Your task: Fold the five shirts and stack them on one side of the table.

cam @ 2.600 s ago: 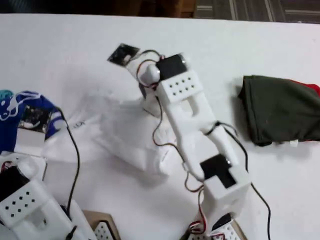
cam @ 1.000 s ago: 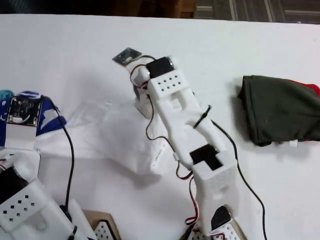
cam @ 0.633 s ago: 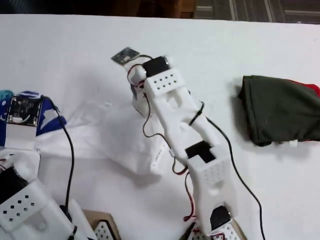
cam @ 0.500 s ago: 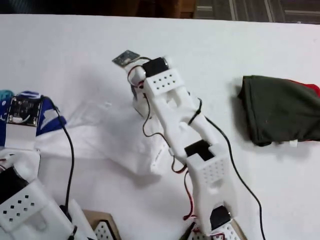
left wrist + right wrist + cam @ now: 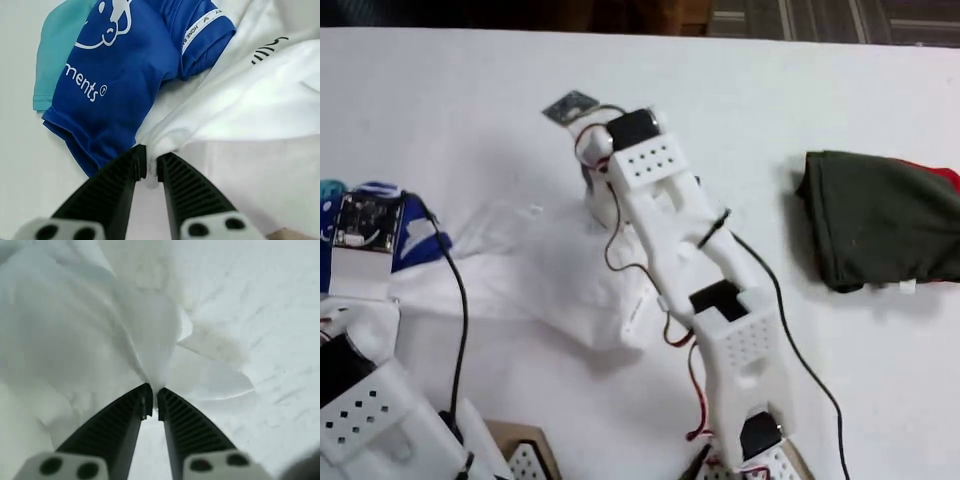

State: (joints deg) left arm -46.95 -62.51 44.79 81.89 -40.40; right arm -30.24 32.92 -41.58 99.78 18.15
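Pinching the crumpled white cotton shirt [image 5: 555, 265] at opposite ends, both arms hold it on the white table [image 5: 440, 90]. The left gripper [image 5: 151, 162] is clamped on its 8 o'clock edge, just beside the royal-blue printed shirt [image 5: 130, 65]. The right gripper [image 5: 151, 395] is closed on a fold at its 2 o'clock end, its arm stretched far forward. The shirt's long axis runs between them. The folded dark-green shirt [image 5: 880, 220] lies at 3 o'clock.
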